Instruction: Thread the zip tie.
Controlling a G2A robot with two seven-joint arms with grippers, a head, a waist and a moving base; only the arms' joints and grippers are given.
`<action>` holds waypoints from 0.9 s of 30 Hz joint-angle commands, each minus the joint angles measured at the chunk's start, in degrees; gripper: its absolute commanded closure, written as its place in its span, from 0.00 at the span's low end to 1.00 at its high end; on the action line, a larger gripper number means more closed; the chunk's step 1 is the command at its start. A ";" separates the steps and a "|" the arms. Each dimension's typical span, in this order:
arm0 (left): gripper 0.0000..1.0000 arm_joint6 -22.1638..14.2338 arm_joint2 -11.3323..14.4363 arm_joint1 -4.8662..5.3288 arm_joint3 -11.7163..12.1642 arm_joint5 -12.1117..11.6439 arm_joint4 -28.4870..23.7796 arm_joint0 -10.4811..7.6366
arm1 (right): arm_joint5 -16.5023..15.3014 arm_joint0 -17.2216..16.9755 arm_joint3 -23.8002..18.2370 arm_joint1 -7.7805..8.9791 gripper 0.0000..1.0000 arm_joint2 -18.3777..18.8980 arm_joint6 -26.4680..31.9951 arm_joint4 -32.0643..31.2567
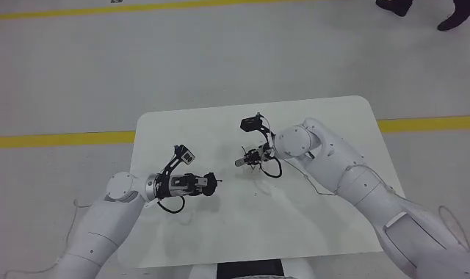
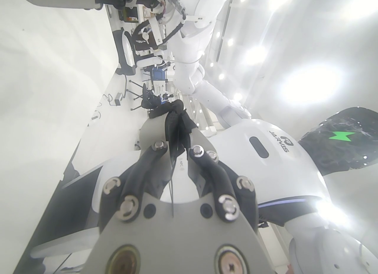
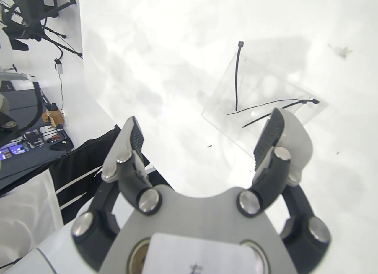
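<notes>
My left gripper (image 2: pixel 177 114) is shut on a black zip tie (image 2: pixel 172 186), whose thin strap runs back between the fingers toward the wrist. In the top view this gripper (image 1: pixel 210 183) hovers over the table's left-middle, pointing at the right gripper (image 1: pixel 244 161), a short gap apart. My right gripper (image 3: pixel 203 117) is open with nothing between its ribbed pads (image 3: pixel 267 136). It hangs just above a clear plastic sheet (image 3: pixel 224 127) on the table. Three loose black zip ties lie on the sheet: one apart from the rest (image 3: pixel 236 77) and two close together (image 3: pixel 274 103).
The white table (image 1: pixel 330 117) has bare room on all sides of the grippers. Its edge (image 3: pixel 84 80) runs beside the right gripper, with office chairs and floor cables beyond. Small dark specks (image 3: pixel 341 52) lie on the tabletop.
</notes>
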 commanded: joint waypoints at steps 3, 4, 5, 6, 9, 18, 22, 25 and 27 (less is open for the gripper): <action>1.00 0.00 0.00 0.00 0.00 0.00 0.00 0.00 | -0.01 -0.13 -0.22 -0.10 0.62 0.06 -0.37 -0.77; 1.00 0.00 0.00 0.00 0.00 0.00 0.00 0.00 | -0.04 -0.17 -0.24 -0.12 0.67 0.11 -0.40 -0.87; 1.00 0.00 0.00 0.00 0.00 0.00 0.00 0.00 | -0.08 -0.20 -0.26 -0.14 0.71 0.11 -0.37 -1.03; 1.00 0.00 0.00 0.00 0.00 0.00 0.00 0.00 | -0.10 -0.24 -0.26 -0.16 0.75 0.10 -0.36 -1.18; 1.00 0.00 0.00 0.00 0.00 0.00 0.00 0.00 | -0.23 -0.31 0.03 -0.29 0.82 0.05 -0.39 -1.51; 1.00 0.00 0.00 0.00 0.00 0.00 0.00 0.00 | -0.32 -0.21 1.39 -0.87 0.96 -0.20 -1.27 -2.36; 1.00 0.00 0.00 0.00 0.00 0.00 0.00 0.00 | 0.11 -0.26 2.04 -1.25 0.97 -0.61 -1.98 -2.91; 1.00 0.00 0.00 0.00 0.00 0.00 0.00 0.00 | 0.22 -0.20 2.86 -1.60 0.99 -0.92 -2.60 -3.11; 1.00 0.00 0.00 0.00 0.00 0.00 0.00 0.00 | 0.20 -0.11 3.54 -1.87 0.99 -1.13 -3.09 -3.14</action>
